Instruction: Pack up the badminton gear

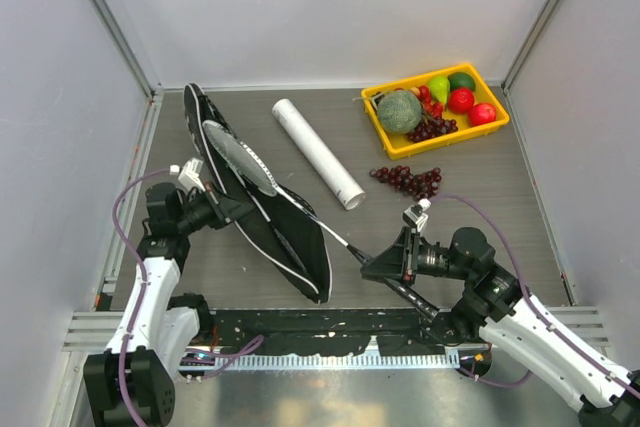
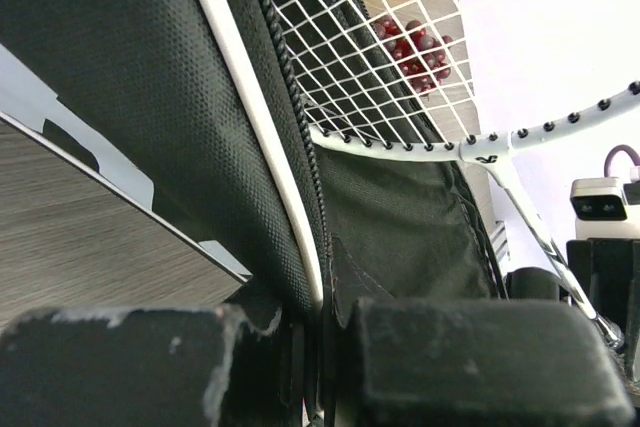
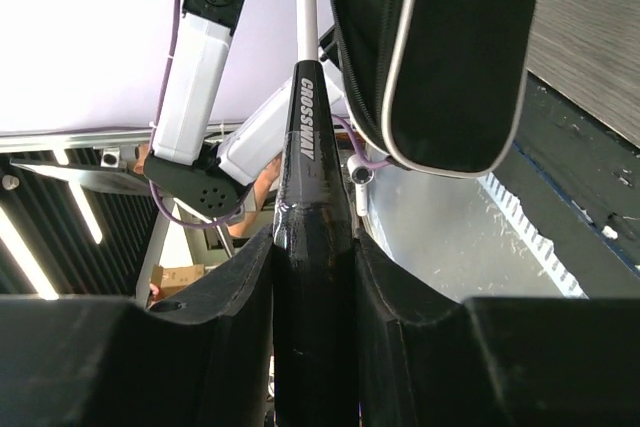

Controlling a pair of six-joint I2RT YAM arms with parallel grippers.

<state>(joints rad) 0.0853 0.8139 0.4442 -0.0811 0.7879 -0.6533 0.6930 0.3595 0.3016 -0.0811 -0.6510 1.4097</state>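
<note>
Two robot arms shared a badminton racket and its bag on a grey counter (image 1: 480,217). The left arm (image 1: 150,277) reached in from the near left, and the left jaws were pinched almost fully together on the white-piped edge of the black bag (image 1: 290,247). The left wrist view showed that edge (image 2: 120,97) running down between the two dark pads, beside an open zipper. The bag lay slantwise, its wide end toward the far left corner and its narrow end toward the near edge of the counter. The racket's (image 1: 240,155) strung silver head rested over the wide part of the bag, and the left wrist view showed its frame (image 2: 400,145) just past the zipper teeth. Its thin shaft ran out toward the near right, clear of the bag's side. The right arm (image 1: 540,332) came in from the near right, and the right jaws were closed part-way around the racket's black handle (image 3: 305,197), lettered "CROSSWAY", holding it firmly on both sides. The bag's rounded narrow end (image 3: 440,57) hung close by in that view. A long white tube (image 1: 318,152) lay on the counter just beyond the bag, apart from both arms. Farther right lay a loose bunch of dark red grapes (image 1: 407,180), and behind it a yellow tray (image 1: 447,137) of fruit stood at the far right corner.
</note>
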